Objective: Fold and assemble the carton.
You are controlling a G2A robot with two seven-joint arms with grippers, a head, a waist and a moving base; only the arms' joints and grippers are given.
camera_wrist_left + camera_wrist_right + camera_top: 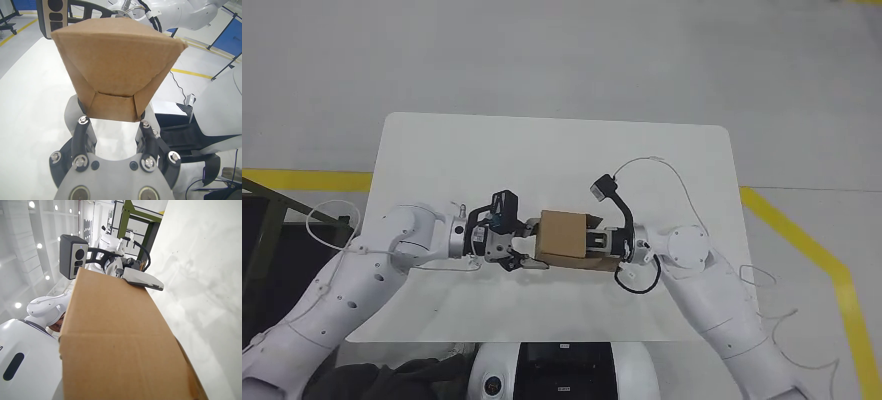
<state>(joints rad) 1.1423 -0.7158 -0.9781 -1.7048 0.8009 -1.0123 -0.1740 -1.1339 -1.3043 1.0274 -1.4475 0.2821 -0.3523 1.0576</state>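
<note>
Item: carton (564, 238), above table (442, 160). Left gripper (113, 112), jaws wide, clasps its end flap, likely for folding. Right gripper (595, 242) steadies opposite end; its grip cannot be told.

Plain brown cardboard carton (564, 238), already folded into a box shape, w/ a small flap sticking out at one end. It's lying sideways, up off the table (442, 150) near the front-middle. The flap end sits btw the left gripper (112, 111) fingers.
</note>
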